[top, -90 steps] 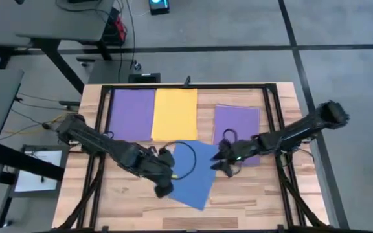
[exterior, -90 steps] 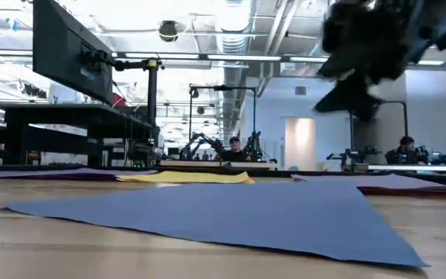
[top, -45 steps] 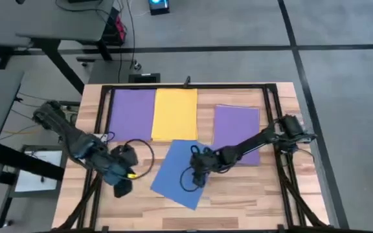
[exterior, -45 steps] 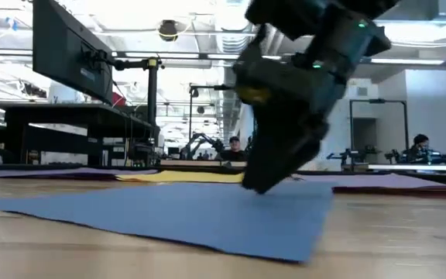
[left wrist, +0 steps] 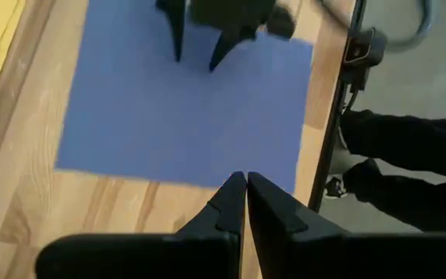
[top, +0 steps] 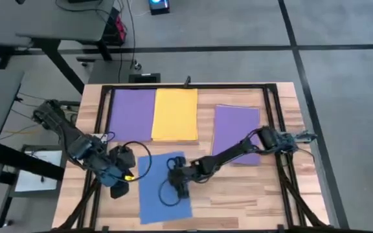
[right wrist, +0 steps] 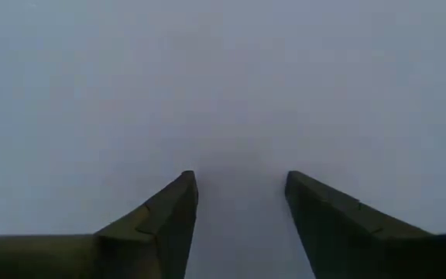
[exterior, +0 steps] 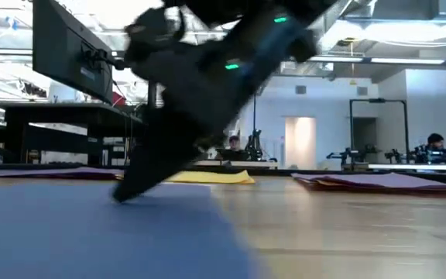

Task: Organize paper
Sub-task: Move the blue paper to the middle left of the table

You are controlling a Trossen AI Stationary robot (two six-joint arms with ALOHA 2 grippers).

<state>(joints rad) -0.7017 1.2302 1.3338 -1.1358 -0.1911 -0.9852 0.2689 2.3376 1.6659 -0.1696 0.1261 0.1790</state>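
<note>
A blue sheet [top: 164,191] lies flat on the near part of the wooden table [top: 238,200], its long edges running roughly front to back. The right gripper [top: 177,183] reaches far across from the right side and presses down on the sheet's right half. In its wrist view the two fingers [right wrist: 165,225] stand apart, with only blue paper between them, so it pins the sheet rather than pinching it. From table level the arm slants down to a point on the blue surface.

Just left of the sheet hovers the left gripper [top: 120,184], above bare wood. Its fingertips [left wrist: 231,194] are pressed together with nothing between them (the wrist view shows them aimed at the sheet's edge, a little short of it).

Farther back, a purple sheet [top: 132,114] and a yellow sheet [top: 175,114] lie side by side, edges touching or nearly so, squared to the table's black frame [top: 186,86]. To the right, apart from them, rests another purple sheet [top: 236,133] slightly askew, with what looks like a reddish sheet under it in the low view.

The paper seems very light, thin and floppy, and it likely slides easily on the wood. Flat as it lies, no edge offers itself to a pinch. I judge pressing from above and dragging to be the safer handling, or lifting at a corner once it overhangs the table edge. A hard push could buckle or crease it.
</note>
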